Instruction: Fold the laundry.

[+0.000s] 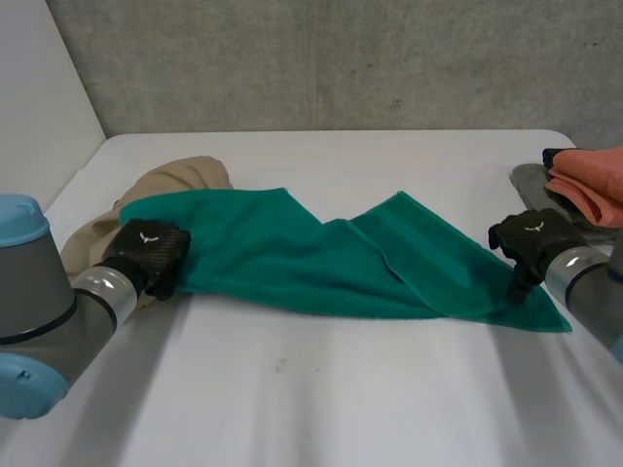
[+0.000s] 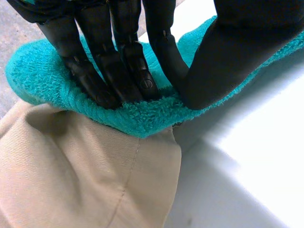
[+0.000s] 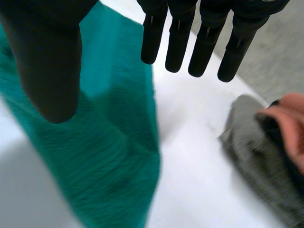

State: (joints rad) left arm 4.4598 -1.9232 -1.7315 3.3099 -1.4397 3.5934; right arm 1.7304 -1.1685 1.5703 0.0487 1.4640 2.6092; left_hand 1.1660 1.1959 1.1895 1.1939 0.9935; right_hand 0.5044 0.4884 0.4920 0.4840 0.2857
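I read the green towel (image 1: 321, 258) as the piece being folded: it lies stretched across the white tabletop (image 1: 321, 399), with one half doubled over in a loose diagonal flap. My left robot hand (image 1: 148, 255) is on its left end, and in the left wrist view the straight fingers (image 2: 114, 85) and the thumb (image 2: 213, 71) squeeze the thick edge between them, so that end is gripped and ready to be lifted. That end rests on a beige garment (image 1: 180, 178) (smooth woven twill with a stitched seam, unlike the fuzzy looped terry on top of it). My right robot hand (image 1: 531, 241) hangs over the towel's pointed right corner, its fingers straight and set well apart from the thumb, holding nothing; I judge it is lined up to take that corner so both ends can be carried together. Just beyond it a soft pink cloth (image 1: 589, 180) sits folded on a grey knit one (image 1: 531, 185), well clear of the towel.
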